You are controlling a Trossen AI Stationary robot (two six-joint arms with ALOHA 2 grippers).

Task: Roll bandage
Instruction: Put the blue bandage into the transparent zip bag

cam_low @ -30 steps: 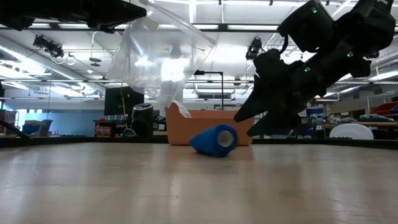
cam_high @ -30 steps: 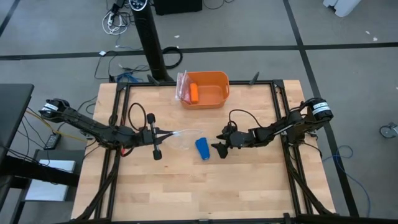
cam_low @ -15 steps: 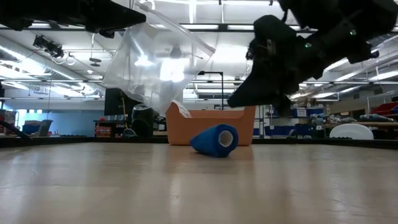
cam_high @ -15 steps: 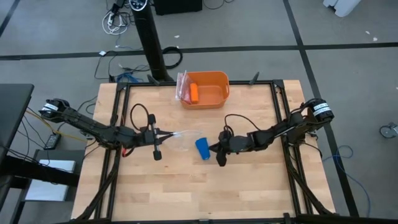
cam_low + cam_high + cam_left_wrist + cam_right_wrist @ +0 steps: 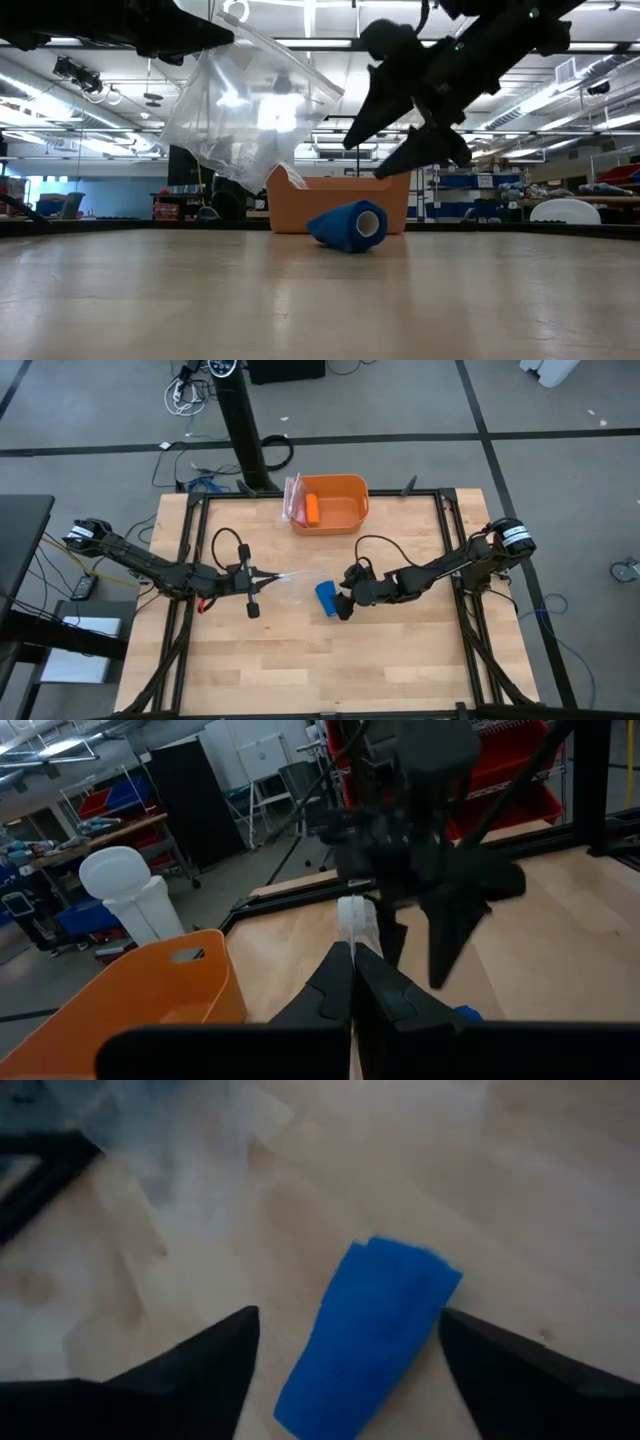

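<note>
Right end effector spread wide above rolled blue bandage on surface; left end effector pinching clear plastic bag.

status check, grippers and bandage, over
Right gripper open, fingers straddling the bandage. Left gripper shut on the clear plastic bag. Path clear.

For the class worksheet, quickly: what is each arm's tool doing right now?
Left tool: shut on the clear plastic bag, held above the table.
Right tool: open, straddling the bandage, not gripping it.
</note>
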